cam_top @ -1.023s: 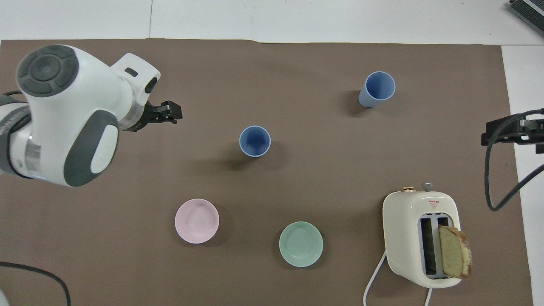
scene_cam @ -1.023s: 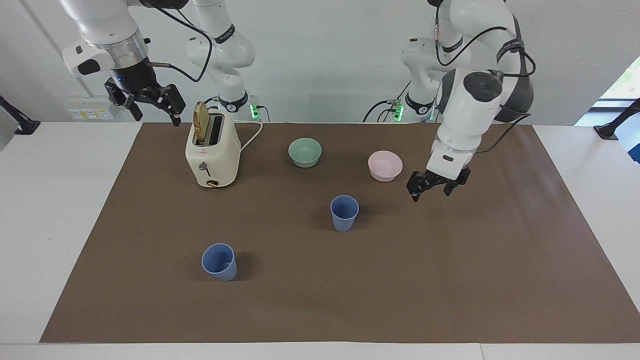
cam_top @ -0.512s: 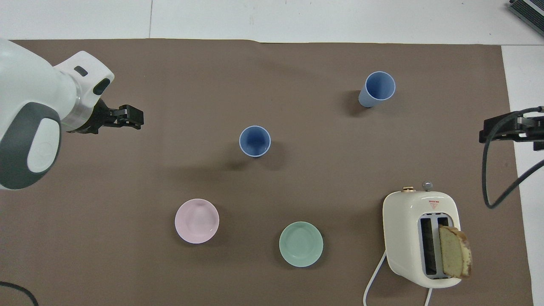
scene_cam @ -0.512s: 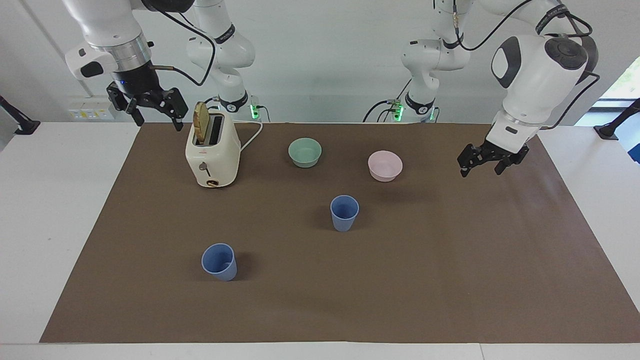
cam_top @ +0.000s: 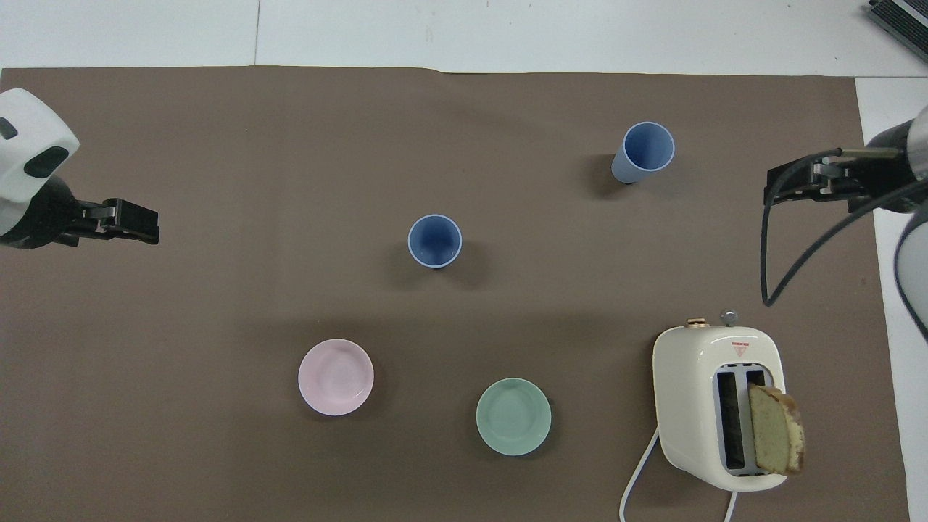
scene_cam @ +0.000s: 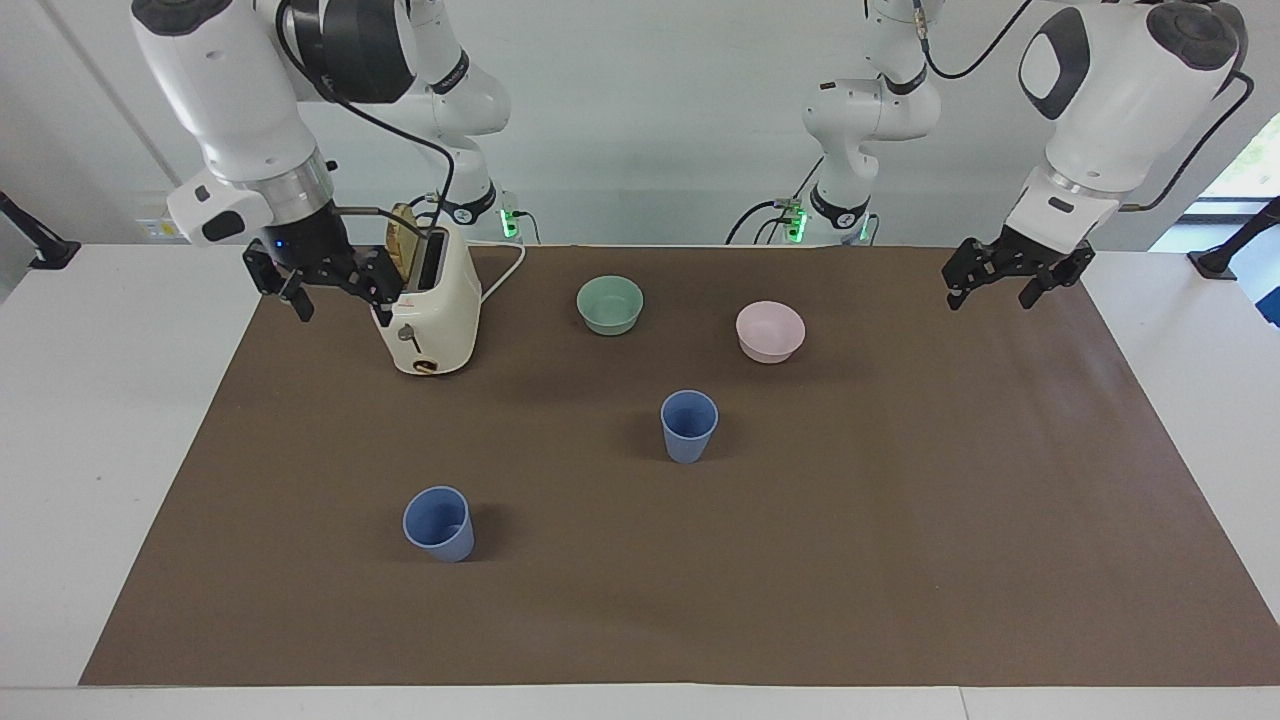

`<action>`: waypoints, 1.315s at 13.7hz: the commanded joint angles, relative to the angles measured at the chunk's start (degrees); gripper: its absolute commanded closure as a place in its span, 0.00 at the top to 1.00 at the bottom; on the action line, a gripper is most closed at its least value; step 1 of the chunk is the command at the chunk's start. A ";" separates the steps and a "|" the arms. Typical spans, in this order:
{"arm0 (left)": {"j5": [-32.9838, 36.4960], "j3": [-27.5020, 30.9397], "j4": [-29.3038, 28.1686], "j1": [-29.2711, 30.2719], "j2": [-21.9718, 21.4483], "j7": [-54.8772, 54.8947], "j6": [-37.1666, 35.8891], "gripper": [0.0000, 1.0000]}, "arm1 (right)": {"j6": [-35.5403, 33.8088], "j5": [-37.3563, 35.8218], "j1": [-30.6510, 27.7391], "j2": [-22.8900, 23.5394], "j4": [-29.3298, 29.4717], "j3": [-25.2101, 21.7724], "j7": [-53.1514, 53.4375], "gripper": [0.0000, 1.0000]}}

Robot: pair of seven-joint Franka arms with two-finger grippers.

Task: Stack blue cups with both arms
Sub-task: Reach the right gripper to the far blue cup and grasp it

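Nearest the robots we see a cream toaster [scene_cam: 425, 312] toward the right arm's end of the table, a slice of bread [cam_top: 777, 429] standing up out of one slot. Beside it, on the brown mat [scene_cam: 900, 560], sit a mint-green bowl [scene_cam: 609, 304] and then a pink bowl [scene_cam: 770, 331], each upright and apart from the other. The right gripper [scene_cam: 331, 288] hangs high in the air, farther out than the toaster, at the mat's edge, its fingers spread wide and holding nothing. The left gripper [scene_cam: 1008, 276] hangs over the mat's edge at the left arm's end, about halfway out — its fingers also wide apart and empty. Farther out, near the middle of the mat, one blue cup [scene_cam: 688, 425] stands upright, mouth up, well apart from both bowls. Farthest from the robots, toward the right arm's end, the other blue cup [scene_cam: 438, 523] stands upright too — well apart from the first cup and from the toaster. Neither gripper touches a cup; the two cups are not stacked.
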 commanded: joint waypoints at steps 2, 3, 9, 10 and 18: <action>-0.51 0.18 -3.73 0.64 -3.26 1.11 -0.67 1.00 | 1.71 -0.94 -0.21 10.87 9.93 0.10 -1.87 1.00; -0.77 0.18 -4.45 0.64 -3.62 1.11 0.20 1.00 | 1.97 -0.94 -0.21 13.07 11.69 0.10 -1.87 1.00; -0.68 0.36 3.00 0.72 -2.49 2.16 -4.35 1.00 | 9.87 -1.02 0.32 19.50 11.62 0.10 -1.78 1.00; -0.68 0.45 2.84 0.64 -2.57 2.42 -4.36 1.00 | 11.36 -1.02 0.32 20.64 11.45 0.10 -1.78 1.00; -0.77 0.45 2.40 0.64 -2.75 1.72 -4.80 1.00 | 17.17 -1.20 1.99 24.52 8.56 0.10 -1.43 1.00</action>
